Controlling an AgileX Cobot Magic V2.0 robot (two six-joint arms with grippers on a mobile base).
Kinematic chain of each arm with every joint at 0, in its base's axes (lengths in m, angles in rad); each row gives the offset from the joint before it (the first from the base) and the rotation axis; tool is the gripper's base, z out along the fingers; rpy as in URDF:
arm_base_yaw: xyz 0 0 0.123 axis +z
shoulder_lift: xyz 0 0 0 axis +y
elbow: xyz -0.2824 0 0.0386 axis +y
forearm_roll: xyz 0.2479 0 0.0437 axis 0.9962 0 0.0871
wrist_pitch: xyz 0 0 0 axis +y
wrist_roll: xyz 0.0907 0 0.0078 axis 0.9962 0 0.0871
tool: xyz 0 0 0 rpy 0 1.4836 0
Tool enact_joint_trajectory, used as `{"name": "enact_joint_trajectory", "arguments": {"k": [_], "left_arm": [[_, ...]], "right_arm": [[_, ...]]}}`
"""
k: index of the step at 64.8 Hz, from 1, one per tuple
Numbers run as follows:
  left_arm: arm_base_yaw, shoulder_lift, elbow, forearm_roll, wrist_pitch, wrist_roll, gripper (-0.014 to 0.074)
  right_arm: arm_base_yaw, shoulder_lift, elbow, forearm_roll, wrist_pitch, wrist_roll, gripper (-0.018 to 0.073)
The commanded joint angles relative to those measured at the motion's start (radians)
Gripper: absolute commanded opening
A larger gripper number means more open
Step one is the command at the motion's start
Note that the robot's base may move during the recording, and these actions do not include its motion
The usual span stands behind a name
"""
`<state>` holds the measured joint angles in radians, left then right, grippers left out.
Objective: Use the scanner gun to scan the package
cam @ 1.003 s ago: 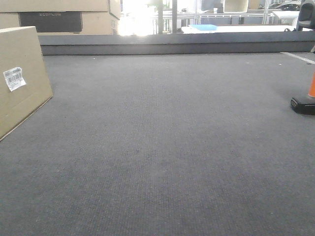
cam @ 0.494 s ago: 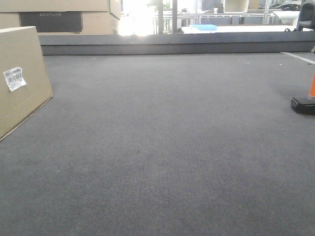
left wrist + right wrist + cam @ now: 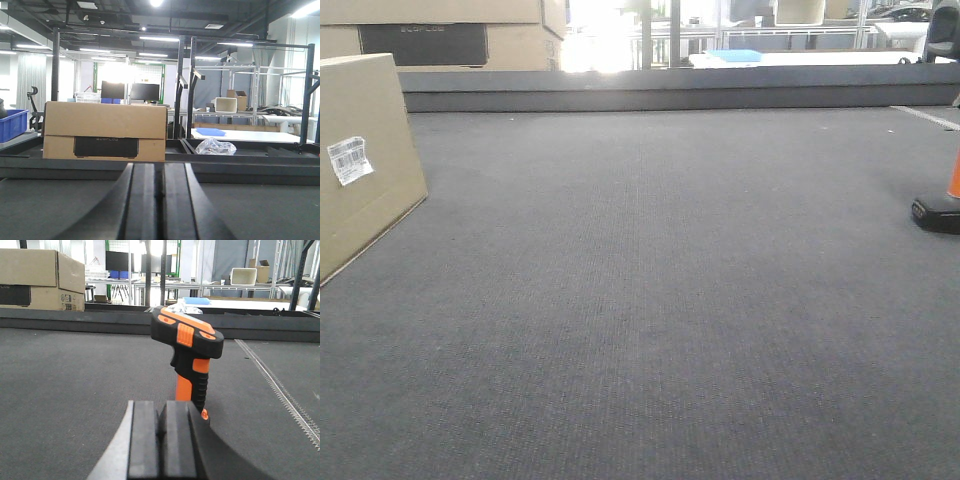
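Note:
The package is a tan cardboard box at the left edge of the front view, its white barcode label facing right. At the far right edge stands the scanner gun, black base down and orange part up. In the right wrist view the scanner gun stands upright just beyond my right gripper, which is shut on nothing. My left gripper is shut too, low over the mat and pointing at the back rail. Neither gripper appears in the front view.
Dark grey mat covers the table, with a raised dark rail along the back. Stacked boxes with a dark panel sit behind the rail at left. A crumpled plastic bag and a blue crate lie beyond.

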<state>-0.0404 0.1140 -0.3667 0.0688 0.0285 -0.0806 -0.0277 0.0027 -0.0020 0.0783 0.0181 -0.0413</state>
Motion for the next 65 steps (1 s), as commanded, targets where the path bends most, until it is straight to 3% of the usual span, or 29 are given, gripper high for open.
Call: {"name": "enact_joint_trajectory", "arguments": {"k": [1,35,43,54,65], "left_arm": [[-0.001,-0.006,-0.002,0.002,-0.008,-0.001,-0.0111],[-0.001,-0.006,0.001,0.006,0.02,-0.001,-0.0111],[0.005,-0.032,0.078,0.006,0.02,0.005,-0.0111],[0.019,-0.114,0.228,0.006,0.034,0.101,-0.0111],[0.019,-0.114,0.281,-0.036,0.053,0.104,-0.0111]], "right_arm": [[0.0,-0.003,0.002,0.002,-0.012,-0.009,-0.0169],[0.0,-0.003,0.002,0.002,-0.012,-0.009,-0.0169],[0.0,-0.003,0.002,0.002,-0.012,-0.009,-0.0169],[0.0,-0.003,0.002,0.002,-0.012,-0.009,-0.0169],[0.0,-0.003,0.002,0.002,-0.012,-0.009,-0.0169]]}}
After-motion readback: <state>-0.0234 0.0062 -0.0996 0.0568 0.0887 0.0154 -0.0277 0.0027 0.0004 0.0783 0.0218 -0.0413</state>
